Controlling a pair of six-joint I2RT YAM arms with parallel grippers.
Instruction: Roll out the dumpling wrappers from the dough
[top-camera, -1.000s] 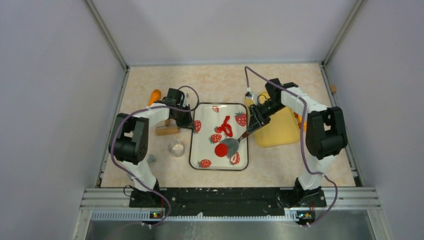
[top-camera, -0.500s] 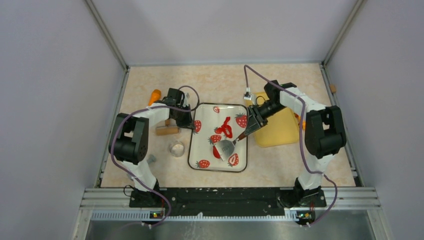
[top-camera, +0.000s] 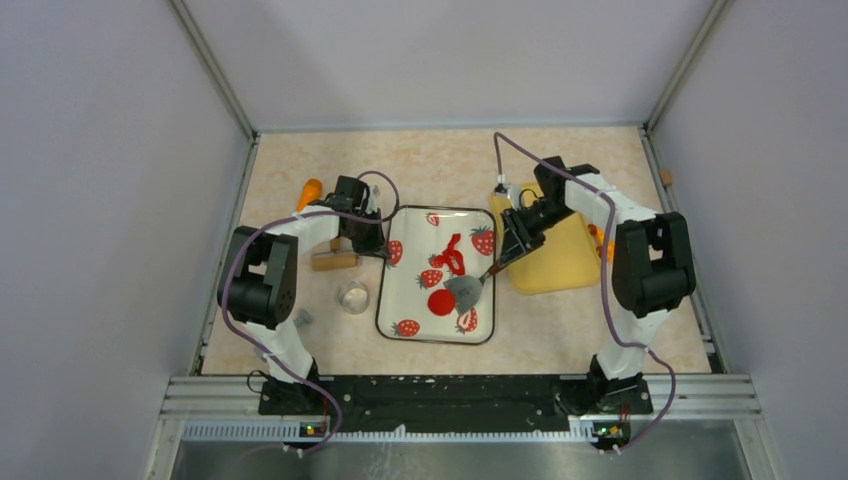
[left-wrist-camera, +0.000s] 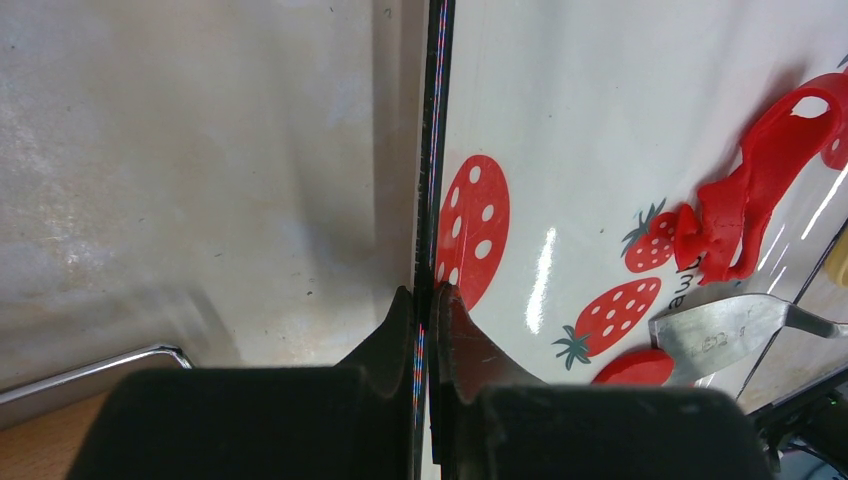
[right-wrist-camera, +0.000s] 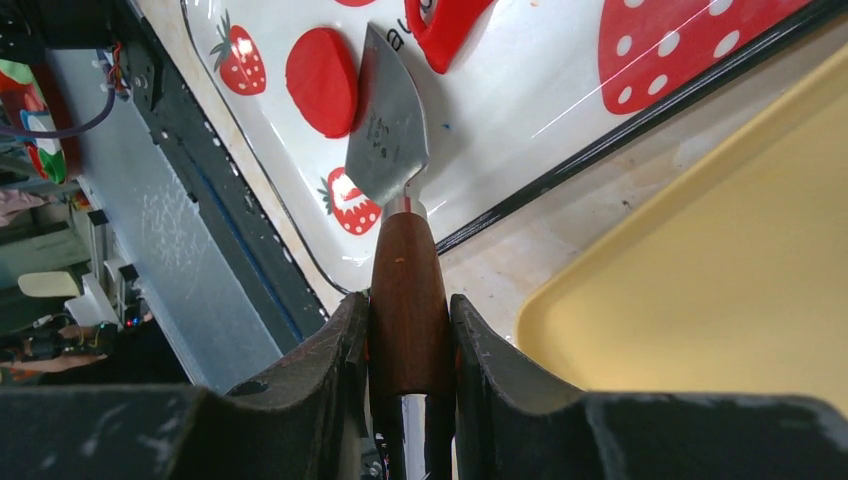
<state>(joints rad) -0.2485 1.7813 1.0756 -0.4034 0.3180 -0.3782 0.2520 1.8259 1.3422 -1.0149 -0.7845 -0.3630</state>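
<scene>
I see yellow tray (top-camera: 560, 265) at right, with strawberry-print tray (top-camera: 412, 298) at centre, just beside it. My left gripper (left-wrist-camera: 427, 300): jaws pinched tight on print tray's left rim. My right gripper (right-wrist-camera: 408, 300): jaws clamped on wooden handle of spatula (right-wrist-camera: 388, 140), blade angled down onto print tray. Dough (top-camera: 452, 252): ragged red scrap, far half of print tray. Dumpling wrapper (top-camera: 441, 302): round red disc, near half, blade edge against its right side. Can't tell whether blade sits under it.
</scene>
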